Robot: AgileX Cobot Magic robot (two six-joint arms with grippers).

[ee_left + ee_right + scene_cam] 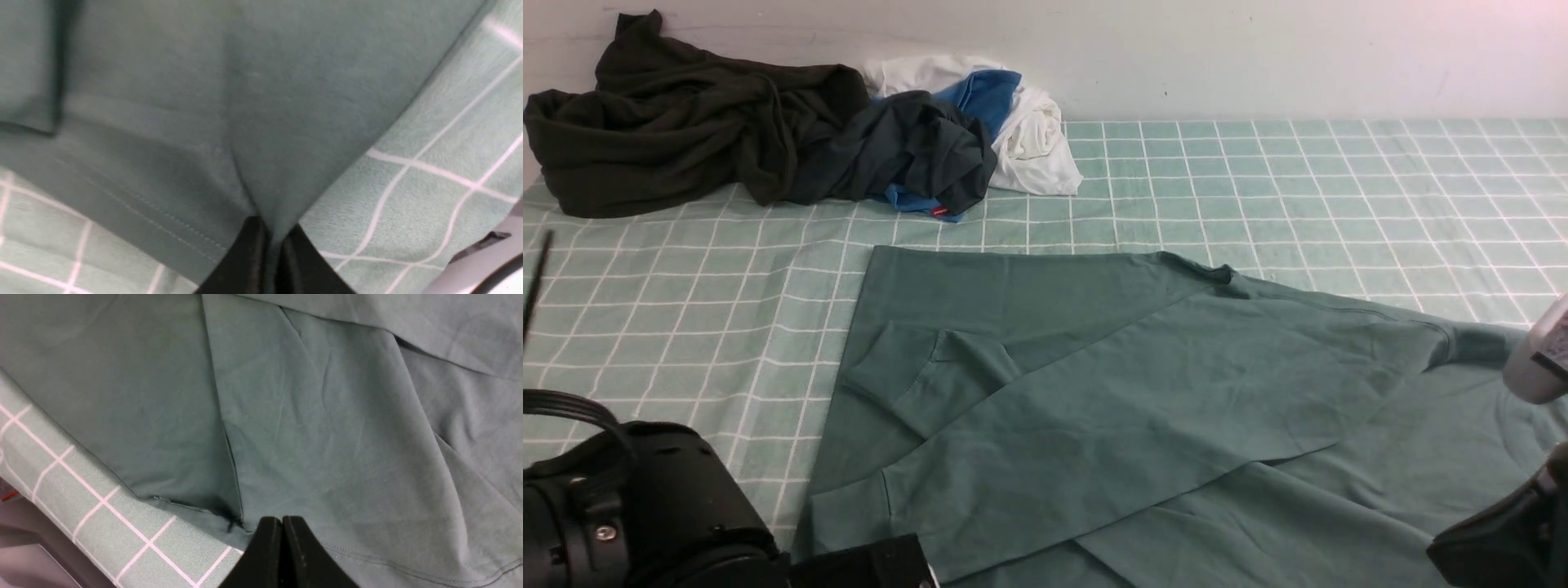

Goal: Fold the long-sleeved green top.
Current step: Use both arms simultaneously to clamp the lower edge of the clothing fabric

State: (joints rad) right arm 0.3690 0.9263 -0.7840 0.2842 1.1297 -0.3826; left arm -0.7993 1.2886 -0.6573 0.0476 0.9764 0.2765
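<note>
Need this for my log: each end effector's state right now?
Left end effector: closed, pinching the green long-sleeved top.
Right end effector: closed; holding nothing.

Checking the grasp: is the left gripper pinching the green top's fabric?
Yes, the left gripper is shut, with the green top puckering in between its fingertips.

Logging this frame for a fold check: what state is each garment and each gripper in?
green top: lying flat, partly folded, one sleeve laid diagonally across the body.
left gripper: shut, pinching the top's edge.
right gripper: shut above the top; it holds nothing.
clothes pile: crumpled, unfolded, far left.
</note>
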